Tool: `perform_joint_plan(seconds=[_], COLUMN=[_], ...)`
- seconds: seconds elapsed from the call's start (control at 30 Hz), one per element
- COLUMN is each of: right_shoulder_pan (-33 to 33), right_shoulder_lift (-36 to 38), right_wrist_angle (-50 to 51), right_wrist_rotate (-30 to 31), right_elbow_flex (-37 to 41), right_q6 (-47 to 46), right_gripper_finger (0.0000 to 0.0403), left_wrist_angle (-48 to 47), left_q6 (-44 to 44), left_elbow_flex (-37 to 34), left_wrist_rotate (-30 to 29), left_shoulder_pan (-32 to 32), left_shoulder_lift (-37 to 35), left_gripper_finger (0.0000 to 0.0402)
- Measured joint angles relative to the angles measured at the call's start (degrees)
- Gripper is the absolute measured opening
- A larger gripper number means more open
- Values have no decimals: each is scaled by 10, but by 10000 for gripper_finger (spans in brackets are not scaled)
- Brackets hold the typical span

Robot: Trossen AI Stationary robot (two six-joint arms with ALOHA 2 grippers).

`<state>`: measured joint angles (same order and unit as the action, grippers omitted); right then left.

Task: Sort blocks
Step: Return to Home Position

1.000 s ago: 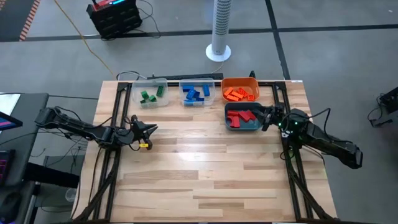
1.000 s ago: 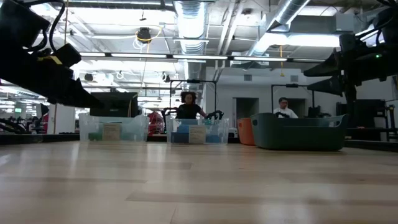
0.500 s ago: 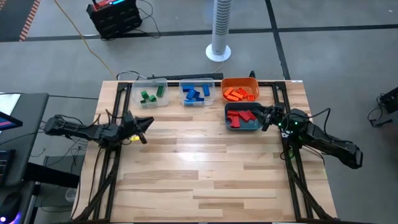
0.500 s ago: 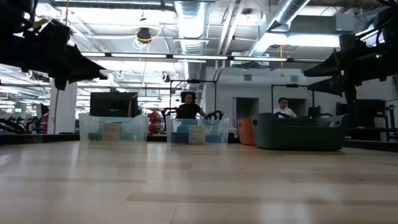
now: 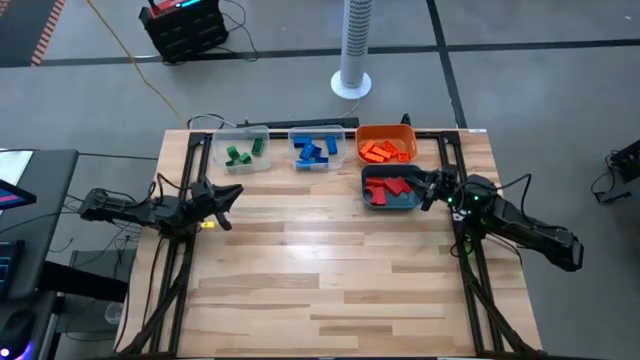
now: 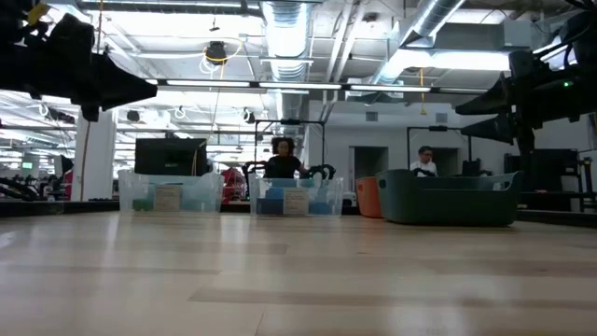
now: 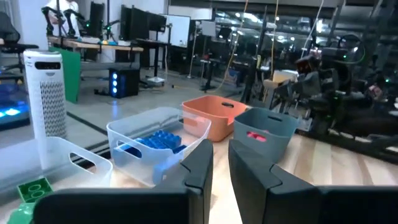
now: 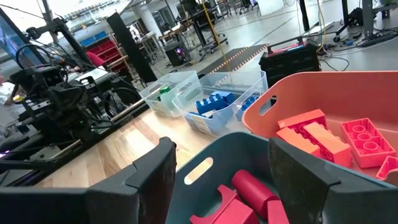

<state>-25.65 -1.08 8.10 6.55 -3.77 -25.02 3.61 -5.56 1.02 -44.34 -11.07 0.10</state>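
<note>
Left pincer (image 7: 221, 163) narrowed, empty, raised off left surface (image 5: 330, 270) edge. Right pincer (image 8: 217, 163) spread wide, empty, over teal bin (image 5: 414, 202). Blocks (image 5: 313, 150) all sorted in bins. Likely risk: right pincer descending could clip bin wall, shoving it.

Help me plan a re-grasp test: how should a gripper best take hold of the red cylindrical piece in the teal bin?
Probably from straight above, fingers closing across the round sides of the red cylinder. It lies on its side among other red blocks, and the teal bin's wall blocks a sideways approach. The right gripper is open just above that bin.
</note>
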Motion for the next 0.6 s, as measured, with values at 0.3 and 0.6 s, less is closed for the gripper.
perform_joint_plan(seconds=[0.3,0.6], right_shoulder_pan=[0,0], right_shoulder_lift=[0,0], right_wrist_angle=[0,0], right_wrist_rotate=[0,0], right_elbow_flex=[0,0], right_q6=[0,0], right_gripper_finger=[260,260], left_wrist_angle=[-1,-2], left_q6=[-10,-11], left_elbow_flex=[0,0], left_wrist_rotate=[0,0], left_shoulder_pan=[0,0], left_shoulder_lift=[4,4], left_gripper_finger=[45,45])
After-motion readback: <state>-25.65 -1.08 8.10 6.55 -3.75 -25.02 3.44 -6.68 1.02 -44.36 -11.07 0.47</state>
